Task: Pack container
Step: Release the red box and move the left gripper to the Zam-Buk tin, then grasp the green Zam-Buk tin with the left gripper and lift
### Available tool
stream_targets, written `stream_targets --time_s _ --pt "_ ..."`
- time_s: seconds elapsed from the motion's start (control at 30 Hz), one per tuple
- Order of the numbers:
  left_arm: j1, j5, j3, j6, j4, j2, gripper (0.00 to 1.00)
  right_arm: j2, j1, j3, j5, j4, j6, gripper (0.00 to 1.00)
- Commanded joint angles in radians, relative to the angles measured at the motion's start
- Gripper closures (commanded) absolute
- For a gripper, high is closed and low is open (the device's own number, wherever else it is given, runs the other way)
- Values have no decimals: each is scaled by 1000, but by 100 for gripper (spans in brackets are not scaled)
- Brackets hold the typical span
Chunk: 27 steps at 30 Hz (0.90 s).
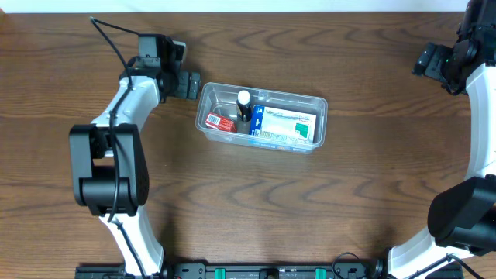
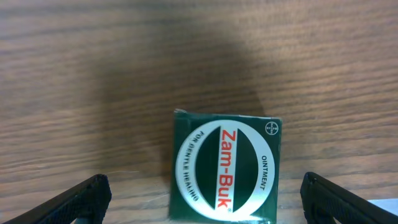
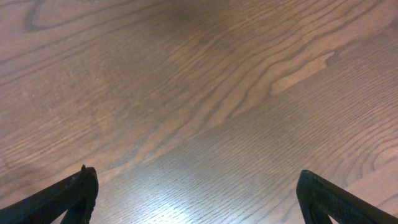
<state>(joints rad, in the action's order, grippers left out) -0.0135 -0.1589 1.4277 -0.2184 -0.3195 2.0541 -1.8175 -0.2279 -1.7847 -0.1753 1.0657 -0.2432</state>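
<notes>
Container [image 1: 321,124] holds 3 items [image 1: 285,124]; 1 ointment box [image 2: 225,167] lies between left end effector's [image 2: 205,180] spread fingers; right end effector [image 3: 196,174] gapes.

table [image 1: 310,209]: wood-grain | on it: container [image 1: 211,102], Zam-Buk box [image 2: 226,167]

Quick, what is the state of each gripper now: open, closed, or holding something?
Left gripper: open, holding nothing; the green Zam-Buk ointment box ahead of it is not gripped.
Right gripper: open, holding nothing.
</notes>
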Motion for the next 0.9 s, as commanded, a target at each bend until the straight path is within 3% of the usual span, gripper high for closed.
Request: stream_targets --time_s 0.0,0.73,0.87 --pt "3 -13 26 -17 8 11 2 -3 -5 2 -3 1 13 1" --pt "-7 -13 19 -18 7 50 0 -3 -5 2 -3 1 13 1" --pt "-7 -13 12 -18 6 50 4 -3 -5 2 -3 1 13 1"
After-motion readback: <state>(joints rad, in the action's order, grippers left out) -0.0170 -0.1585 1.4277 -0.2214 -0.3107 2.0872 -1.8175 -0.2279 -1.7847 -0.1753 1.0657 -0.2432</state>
